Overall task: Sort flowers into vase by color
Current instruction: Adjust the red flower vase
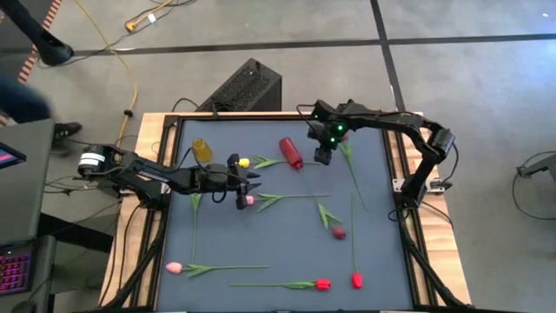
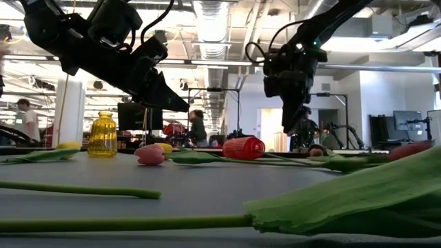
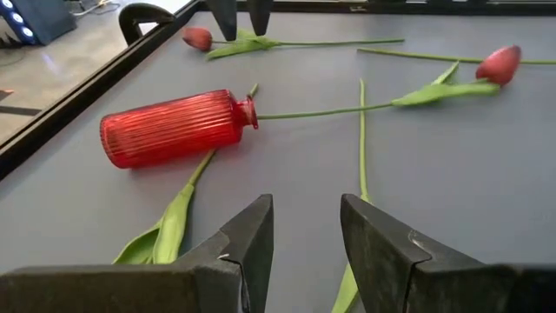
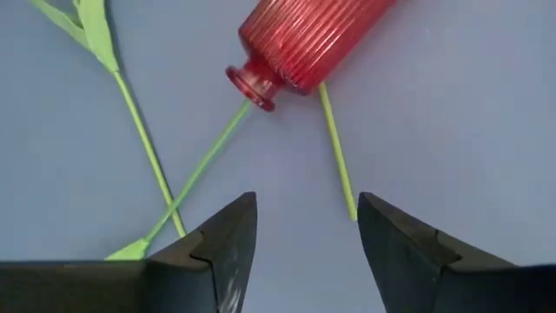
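High view: red vase (image 1: 291, 153) is lying on its side on the desk (image 1: 287, 235), a flower stem entering its mouth; tulips (image 1: 322, 283) are scattered, and the yellow vase (image 1: 201, 150) is upright. Right gripper (image 1: 323, 156), jaws spread and empty, is just beside the red vase. Left gripper (image 1: 250, 183), jaws parted and empty, is near the yellow tulip (image 1: 245, 163). Risk: the tipped vase may be rolled if nudged, dislodging the stem.

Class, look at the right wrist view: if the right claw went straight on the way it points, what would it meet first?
Probably the red vase lying on its side, near its neck; the right claw is open. Depth is unclear.
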Controlling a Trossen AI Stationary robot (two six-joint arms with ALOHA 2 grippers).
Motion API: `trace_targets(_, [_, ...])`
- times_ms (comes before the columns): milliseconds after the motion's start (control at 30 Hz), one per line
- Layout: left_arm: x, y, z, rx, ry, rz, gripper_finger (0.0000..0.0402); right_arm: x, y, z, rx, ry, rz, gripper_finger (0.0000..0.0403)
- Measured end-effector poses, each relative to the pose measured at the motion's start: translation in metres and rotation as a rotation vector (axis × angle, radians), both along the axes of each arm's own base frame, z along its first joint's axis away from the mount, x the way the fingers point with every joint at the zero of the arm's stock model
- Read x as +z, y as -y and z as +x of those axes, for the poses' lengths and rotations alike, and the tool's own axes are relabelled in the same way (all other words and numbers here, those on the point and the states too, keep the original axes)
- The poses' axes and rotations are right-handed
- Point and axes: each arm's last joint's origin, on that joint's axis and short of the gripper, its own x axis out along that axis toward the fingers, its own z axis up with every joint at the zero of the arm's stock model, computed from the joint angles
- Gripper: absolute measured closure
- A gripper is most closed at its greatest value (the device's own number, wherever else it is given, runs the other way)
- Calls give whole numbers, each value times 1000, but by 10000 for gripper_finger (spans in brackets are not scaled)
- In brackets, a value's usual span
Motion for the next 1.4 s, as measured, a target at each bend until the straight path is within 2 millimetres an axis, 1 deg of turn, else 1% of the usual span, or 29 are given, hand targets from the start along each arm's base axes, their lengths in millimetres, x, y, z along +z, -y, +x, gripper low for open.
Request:
trace_targets(400, [0,0,0,6,2,-2,276,1,-2,5,39,34,-23,178])
trace_targets(600, [0,0,0,6,2,-2,276,1,-2,5,37,36,-24,178])
trace_targets(767, [0,0,0,6,2,-2,276,0,-3,4,2,14,3,178])
trace_targets(933, [1,4,1,-20,1,7,276,-1,-6,3,68,3,-9,178])
trace_targets(1000, [8,10,7,-52,16,27,276,-2,-9,3,99,10,-16,178])
trace_targets(1100, [26,22,20,-94,33,100,277,-10,-19,1,156,-2,-12,178])
trace_targets(1200, [41,32,36,-93,-39,236,278,-17,-28,-2,180,-4,-12,178])
trace_targets(1300, [53,32,55,-104,-128,358,284,-16,-35,-9,183,23,-31,178])
trace_targets(1400, [59,21,78,-139,-203,447,290,-9,-44,-20,168,82,-63,178])
